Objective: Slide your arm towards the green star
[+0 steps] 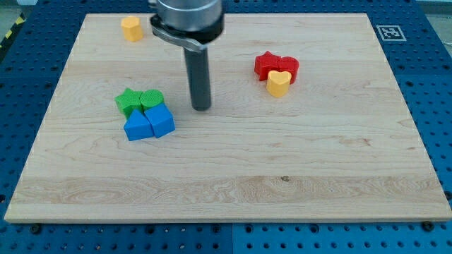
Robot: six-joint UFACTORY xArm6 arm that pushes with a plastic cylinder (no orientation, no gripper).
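The green star [128, 102] lies on the wooden board [226, 183] at the view's left of centre. A green round block [151, 100] touches its right side. Two blue blocks, a triangle-like one [137, 127] and a cube-like one [160, 121], sit just below the green pair. My tip [202, 108] stands on the board to the right of this cluster, a short gap from the green round block and the blue cube. The rod rises straight up to the arm at the view's top.
A yellow block [131, 28] lies near the board's top left. Two red blocks [267, 65] [288, 67] and a yellow heart [278, 83] cluster at the upper right. A marker tag [389, 32] sits at the board's top right corner.
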